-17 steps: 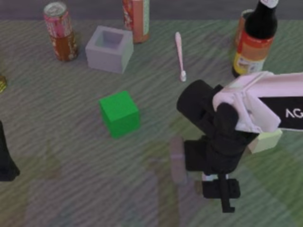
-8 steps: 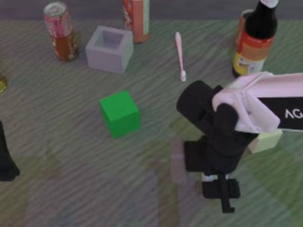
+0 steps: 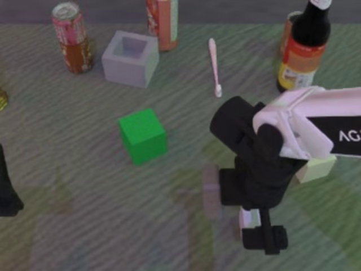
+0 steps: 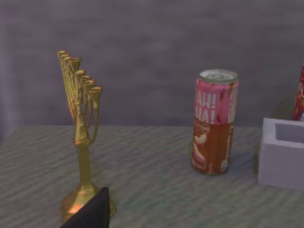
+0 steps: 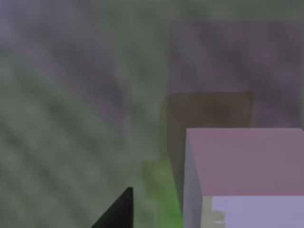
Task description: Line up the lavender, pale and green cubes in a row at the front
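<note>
The lavender cube (image 3: 248, 217) rests on the cloth at the front right, directly under my right gripper (image 3: 258, 228). In the right wrist view the lavender cube (image 5: 242, 175) fills the near side, with a gap between it and the one dark fingertip (image 5: 118, 214) that shows; the gripper is open. The pale cube (image 3: 317, 167) sits to the right, partly hidden under the right arm. Left of centre, the green cube (image 3: 142, 136) stands alone. My left gripper (image 3: 5, 195) is parked at the left edge, open and holding nothing.
A hollow grey-lavender box (image 3: 131, 57), a pink can (image 3: 71, 36) and an orange can (image 3: 162, 20) stand at the back left. A pink toothbrush (image 3: 214, 65) and a dark bottle (image 3: 302, 48) are at the back right. A gold candelabrum (image 4: 81, 137) stands near the left gripper.
The right gripper's fingers have spread apart and shifted slightly toward the front, and more of the lavender cube now shows beneath them. The other cubes and the left arm have not moved.
</note>
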Controlling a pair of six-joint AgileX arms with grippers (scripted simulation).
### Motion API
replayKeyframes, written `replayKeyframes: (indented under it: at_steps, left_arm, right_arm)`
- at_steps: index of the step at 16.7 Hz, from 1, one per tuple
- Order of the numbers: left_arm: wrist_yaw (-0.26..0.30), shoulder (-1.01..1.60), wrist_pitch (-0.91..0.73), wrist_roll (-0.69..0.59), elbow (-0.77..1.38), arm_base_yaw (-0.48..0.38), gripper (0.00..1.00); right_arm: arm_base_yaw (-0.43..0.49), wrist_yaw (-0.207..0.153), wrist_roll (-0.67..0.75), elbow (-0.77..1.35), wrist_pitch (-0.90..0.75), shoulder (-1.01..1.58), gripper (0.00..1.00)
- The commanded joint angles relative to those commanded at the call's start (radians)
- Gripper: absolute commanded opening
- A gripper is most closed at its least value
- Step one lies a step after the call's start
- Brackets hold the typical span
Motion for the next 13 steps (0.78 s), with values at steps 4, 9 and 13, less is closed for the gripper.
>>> replayKeyframes:
  at_steps: [4, 9, 13]
  left_arm:
    - [0.000, 0.000, 0.000, 0.000, 0.000, 0.000, 1.00]
    - [0.000, 0.000, 0.000, 0.000, 0.000, 0.000, 1.00]
    - [0.000, 0.000, 0.000, 0.000, 0.000, 0.000, 1.00]
  right_arm:
    - [0.000, 0.000, 0.000, 0.000, 0.000, 0.000, 1.00]
    - [0.001, 0.000, -0.003, 0.014, -0.017, -0.006, 1.00]
    - [0.002, 0.000, -0.005, 0.095, -0.161, -0.056, 1.00]
